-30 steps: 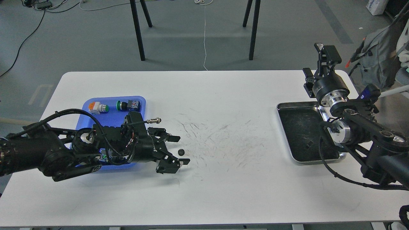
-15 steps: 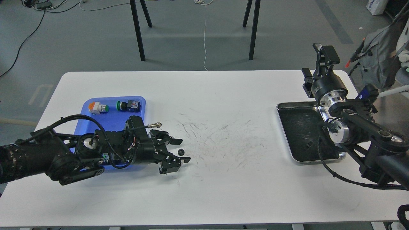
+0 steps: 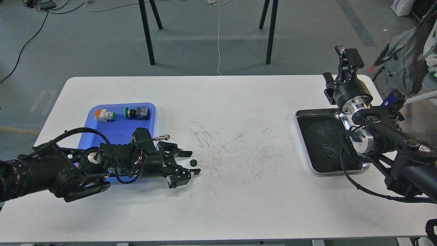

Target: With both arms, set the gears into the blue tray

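Our left gripper (image 3: 191, 163) is spread wide, straddling one gear (image 3: 194, 163) on the table (image 3: 218, 212) just right of the blue tray (image 3: 117, 124). Right gripper (image 3: 344, 56) raised; state indiscernible.

Nothing really readable here. There's some blue lettering on a white bag (image 3: 403, 7) on the floor, top right corner, too cut off and blurry to make out.

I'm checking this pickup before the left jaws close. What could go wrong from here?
1. The gear is tiny and lies flat on the table between the left gripper's open jaws; closing may flick it away or miss it.
2. The blue tray lies directly behind that arm, already holding two push-button switches, so a careless retreat could bump the rim.
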